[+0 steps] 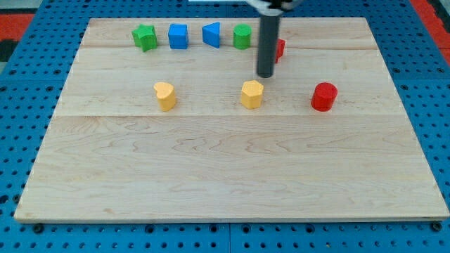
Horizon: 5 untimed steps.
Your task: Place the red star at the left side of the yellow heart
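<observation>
Red star: a small red block [280, 48], mostly hidden behind the rod, sat near the view's top of the pale wooden counter [225, 169]; its shape could not be confirmed, but it was judged to be the star.
Tool: my tip [265, 75], the lower end of the dark rod, stood just at the view's left of and slightly below the red block; contact could not be told. No jaws on this tool, so nothing to part or close.
Yellow heart: a yellow heart-shaped block [164, 95] lay well apart, toward the view's left.
Obstacle: a yellow hexagonal block [252, 93] sat just below the tip, between star and heart.
Neighbours: a green round block [242, 36], blue blocks [211, 34] and [178, 36], and a green star-like block [145, 36] lined the top edge; a red cylinder [324, 96] lay at the view's right.
Step in hand (judgement): the tip was on the wrong side for a leftward push. Best to circle to the star's right, push leftward between the top row and the yellow blocks, then down beside the heart's left.
Risk: clipping the green round block or hexagon.
</observation>
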Available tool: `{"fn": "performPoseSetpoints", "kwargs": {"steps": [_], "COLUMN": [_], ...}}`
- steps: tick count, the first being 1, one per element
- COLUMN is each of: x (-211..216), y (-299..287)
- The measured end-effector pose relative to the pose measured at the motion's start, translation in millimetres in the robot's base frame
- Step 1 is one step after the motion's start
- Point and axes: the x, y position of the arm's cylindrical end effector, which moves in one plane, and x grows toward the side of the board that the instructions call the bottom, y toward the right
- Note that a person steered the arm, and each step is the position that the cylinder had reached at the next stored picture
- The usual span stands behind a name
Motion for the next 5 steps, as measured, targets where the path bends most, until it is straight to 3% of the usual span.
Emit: {"fn": "performPoseSetpoints", "kwargs": {"steps": [1, 2, 3, 5], "x": [-16, -81, -89, -29], "y": [49, 52, 30, -50]}}
